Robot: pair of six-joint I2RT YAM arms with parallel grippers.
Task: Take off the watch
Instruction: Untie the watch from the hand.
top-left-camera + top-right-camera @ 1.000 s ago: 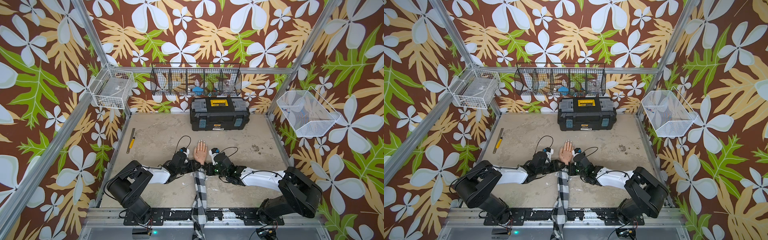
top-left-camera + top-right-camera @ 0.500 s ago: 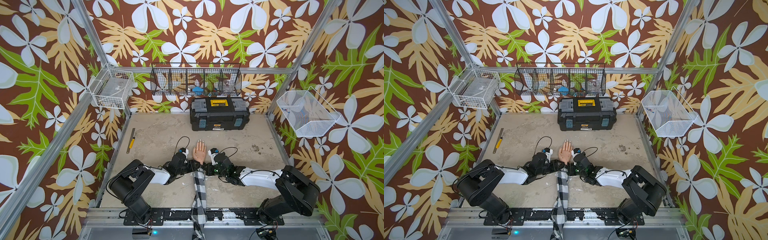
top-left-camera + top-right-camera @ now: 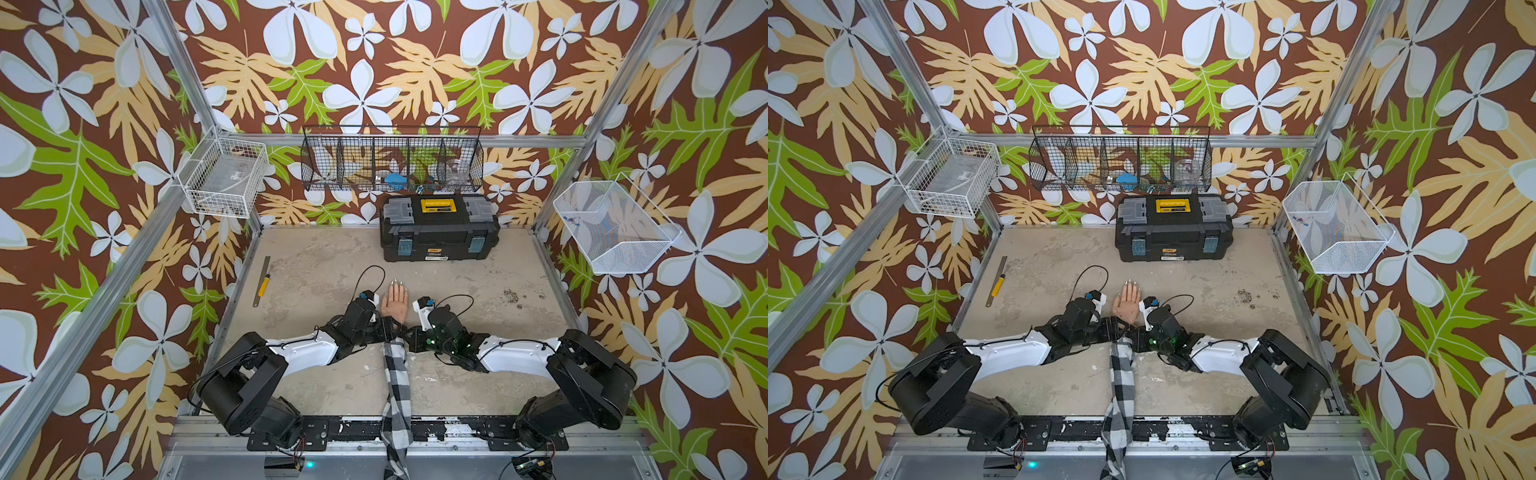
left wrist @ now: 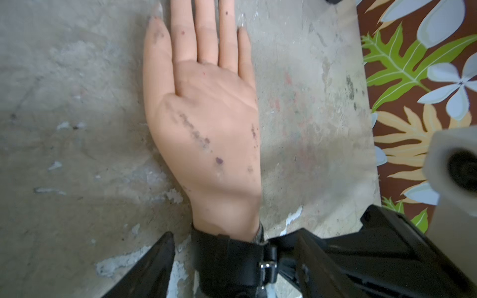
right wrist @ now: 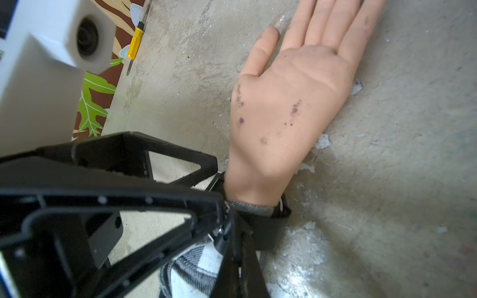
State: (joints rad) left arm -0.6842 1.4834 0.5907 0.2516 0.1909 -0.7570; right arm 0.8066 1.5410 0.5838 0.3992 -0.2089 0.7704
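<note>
One change: left hand [image 4: 229, 240] wider around watch [image 5: 260, 227].

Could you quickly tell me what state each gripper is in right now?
The left gripper is open, holding nothing.
The right gripper is shut on the watch, at its strap.

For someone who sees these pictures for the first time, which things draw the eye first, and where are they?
A skin-coloured mannequin hand lies palm up in the middle of the table, a black watch strapped round its wrist. The left arm and right arm reach in from either side and meet at that wrist. Loud flowered wallpaper covers the walls all around.
</note>
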